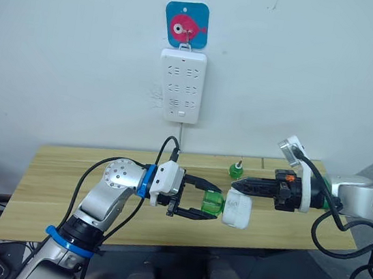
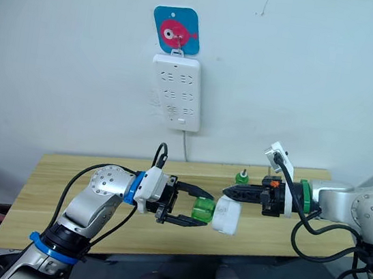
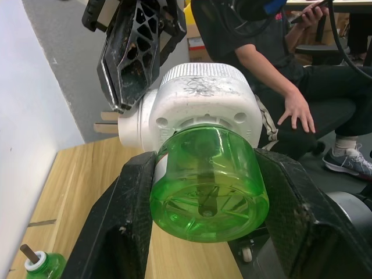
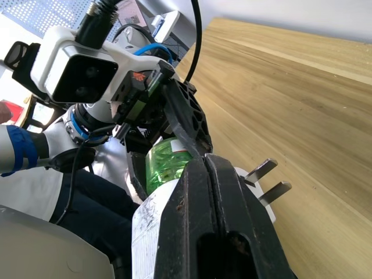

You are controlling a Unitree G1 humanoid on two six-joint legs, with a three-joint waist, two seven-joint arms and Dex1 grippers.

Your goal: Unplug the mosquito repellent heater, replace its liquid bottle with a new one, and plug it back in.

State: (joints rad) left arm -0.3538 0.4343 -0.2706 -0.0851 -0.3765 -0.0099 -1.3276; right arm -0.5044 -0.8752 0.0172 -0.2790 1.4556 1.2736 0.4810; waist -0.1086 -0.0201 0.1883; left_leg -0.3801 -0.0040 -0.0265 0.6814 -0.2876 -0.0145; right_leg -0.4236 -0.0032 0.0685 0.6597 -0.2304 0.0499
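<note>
Left gripper [image 1: 207, 203] clenched around the green bottle [image 1: 213, 203], right gripper [image 1: 234, 185] shut empty against the white heater [image 1: 238, 210], both held mid-air over the wooden table [image 1: 51, 177]; a spare bottle [image 1: 235, 169] stands behind, power strip [image 1: 184, 85] on the wall.

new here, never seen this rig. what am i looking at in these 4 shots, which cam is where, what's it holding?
It's a two-armed humanoid robot. Two pictures come from its head camera, looking down over its arms at a wooden table. The other two come from a camera on each wrist, looking along that gripper's fingers.

The right gripper is shut empty against the mosquito repellent heater, a small white plug-in unit, already unplugged; its two prongs are bare. The left gripper has its fingers around the green liquid bottle attached to the heater.

Another green bottle stands on the table. A white power strip hangs on the wall. The left wrist view also catches a seated person behind.
</note>
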